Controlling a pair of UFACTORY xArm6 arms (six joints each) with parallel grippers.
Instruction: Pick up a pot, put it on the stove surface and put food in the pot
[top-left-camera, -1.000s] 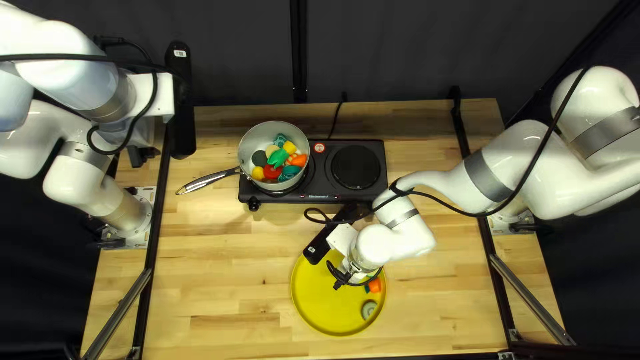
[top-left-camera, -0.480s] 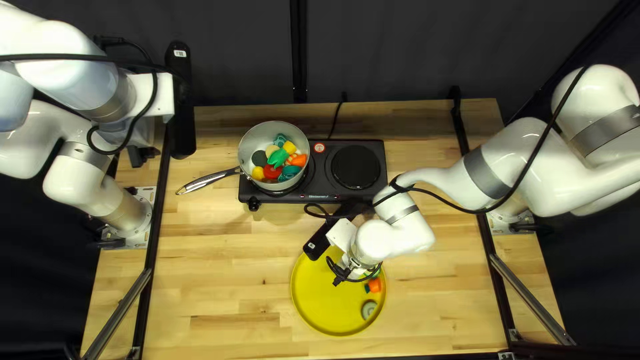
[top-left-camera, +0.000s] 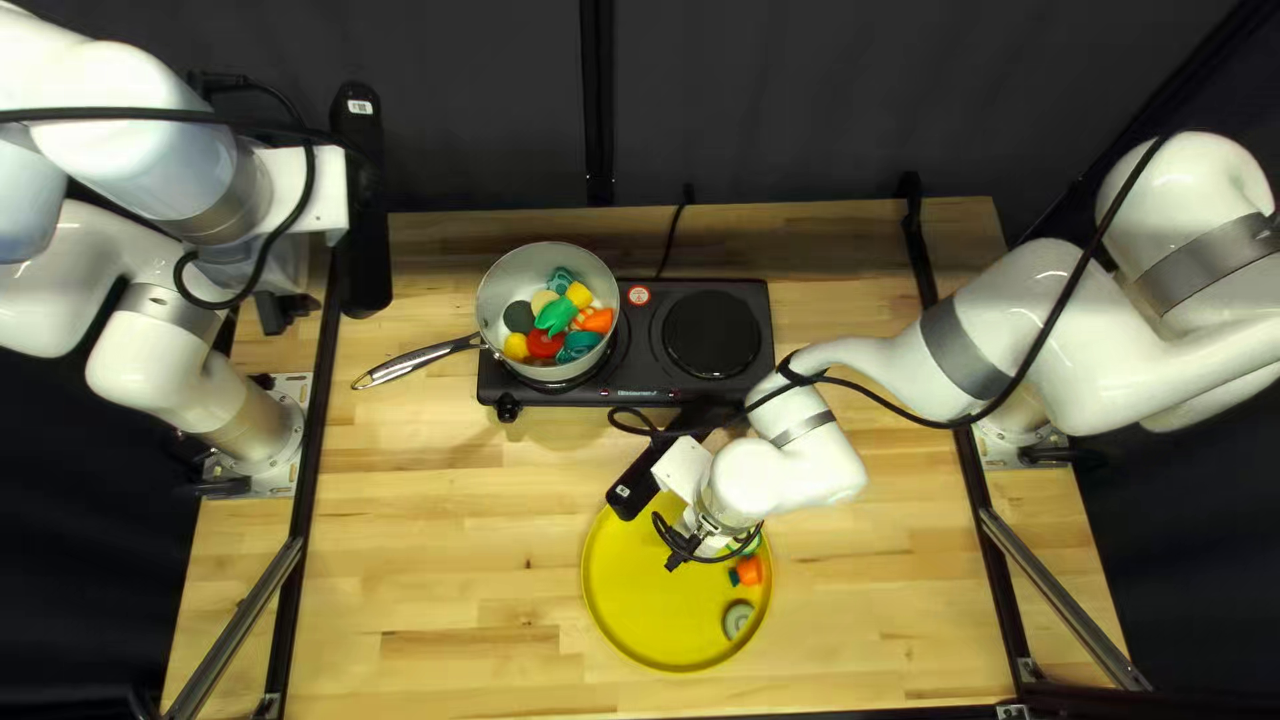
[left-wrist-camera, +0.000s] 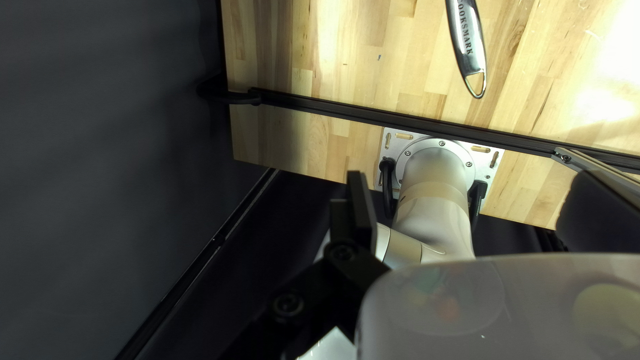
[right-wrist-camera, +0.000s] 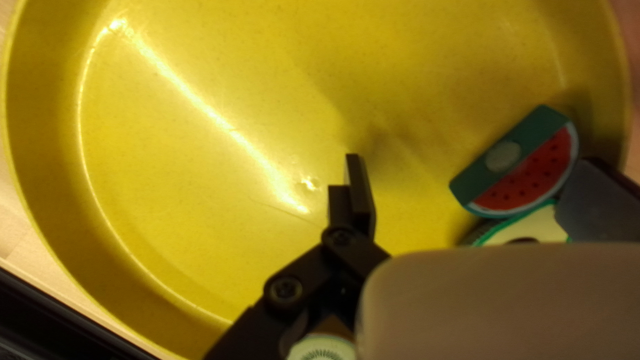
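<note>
ngl both jaws are wide open and empty, pot [top-left-camera: 511,286] sits on the stove [top-left-camera: 650,350] well apart from the right jaws, and if those drop off-centre a finger [right-wrist-camera: 603,203] could jam the melon [right-wrist-camera: 527,181] against the tray [right-wrist-camera: 43,167].

**Way open at the left, barred at the right**

We have bare tabletop [top-left-camera: 440,534] between the pot handle [top-left-camera: 420,358] and the yellow plate [top-left-camera: 640,594]. Our right arm [top-left-camera: 980,354] bars the crossing from the right, over the plate's far side. In the right wrist view, one finger [right-wrist-camera: 361,193] has open plate beside it; the watermelon slice [right-wrist-camera: 527,167] crowds the other.
</note>
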